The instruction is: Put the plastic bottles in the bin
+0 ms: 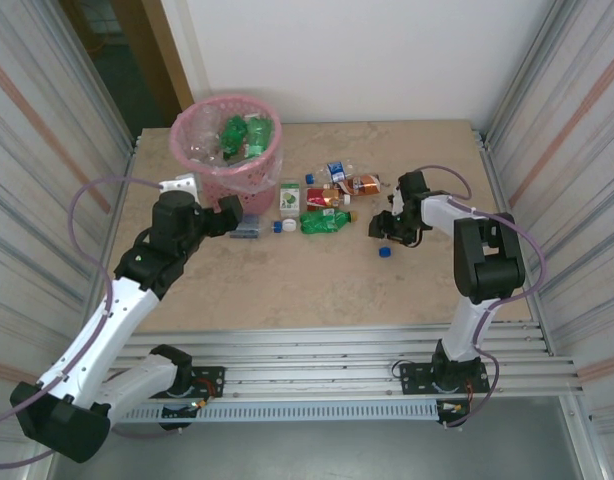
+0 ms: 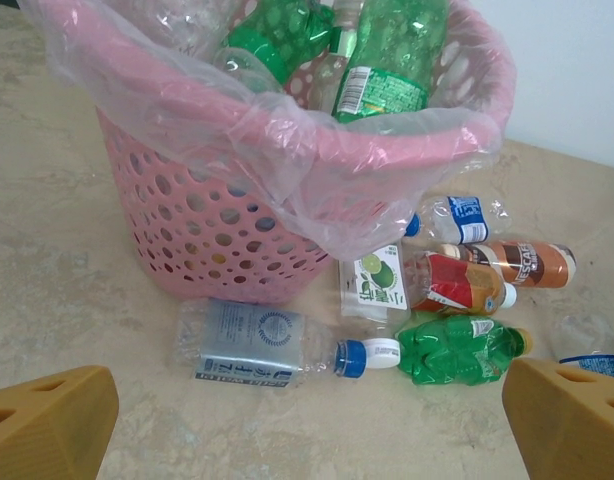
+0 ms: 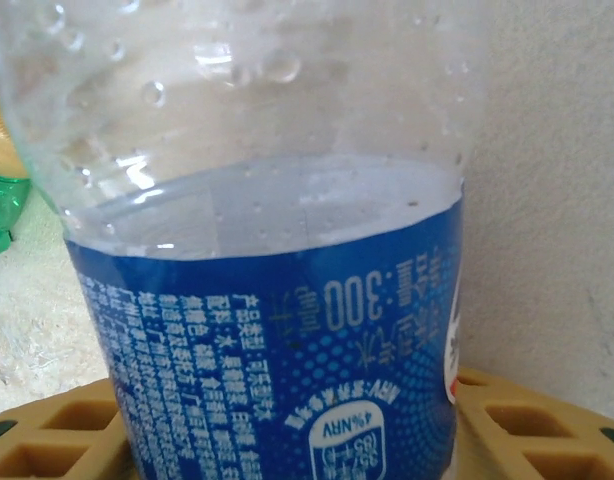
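- At the far left of the table, one round pink lattice plastic bin holds at least two green bottles.
- The left gripper hangs spread wide and empty before the bin.
- The right gripper is clamped on one clear plastic bottle with blue label. It is probably light, thin and slippery, so mid-body is the best hold.
- Six crushed plastic bottles lie beside the bin.

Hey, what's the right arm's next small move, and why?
Probably a short lift straight up: the right gripper looks closed on the blue-labelled clear bottle, low over the table, and loose bottles lie between it and the bin, so it needs clearance before travelling.
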Tool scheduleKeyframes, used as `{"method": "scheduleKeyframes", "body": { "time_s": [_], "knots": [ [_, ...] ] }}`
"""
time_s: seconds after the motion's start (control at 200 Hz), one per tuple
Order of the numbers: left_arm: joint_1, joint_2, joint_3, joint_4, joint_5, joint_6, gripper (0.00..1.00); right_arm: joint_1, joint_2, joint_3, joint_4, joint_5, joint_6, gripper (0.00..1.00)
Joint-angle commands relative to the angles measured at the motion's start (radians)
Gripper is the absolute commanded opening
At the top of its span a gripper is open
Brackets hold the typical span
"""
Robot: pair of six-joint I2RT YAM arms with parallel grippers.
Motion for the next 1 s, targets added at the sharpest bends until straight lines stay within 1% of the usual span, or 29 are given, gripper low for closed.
{"method": "scheduleKeyframes", "body": {
  "time_s": [0.0,0.155,0.286,0.456,0.591,0.716,0.827,0.892,0.997],
  "knots": [
    [0.021,-0.009,-0.014,-0.002,0.020,-0.036,0.99,0.020,0.005,0.001,-0.001,0.046,0.007,0.48],
    [0.063,-0.007,-0.029,0.016,0.093,-0.076,0.99,0.039,-0.055,-0.027,0.003,0.066,0.014,0.39],
    [0.074,-0.013,-0.034,0.018,0.110,-0.095,0.99,0.061,-0.129,-0.053,0.011,0.067,0.030,0.33],
    [0.076,-0.024,-0.032,0.018,0.115,-0.106,0.99,0.112,-0.260,-0.084,0.034,0.070,0.057,0.31],
    [0.076,-0.029,-0.027,0.032,0.156,-0.110,0.99,0.157,-0.376,-0.112,0.085,0.045,0.076,0.31],
    [0.076,-0.037,-0.024,0.068,0.221,-0.119,0.99,0.204,-0.471,-0.141,0.165,-0.008,0.087,0.31],
    [0.073,-0.019,-0.014,0.120,0.323,-0.129,0.99,0.247,-0.517,-0.146,0.230,-0.049,0.087,0.31],
    [0.054,0.001,-0.005,0.155,0.371,-0.126,0.99,0.273,-0.533,-0.145,0.273,-0.075,0.085,0.31],
    [-0.021,0.048,0.039,0.191,0.399,-0.103,0.99,0.312,-0.547,-0.145,0.353,-0.109,0.091,0.32]
  ]
}}
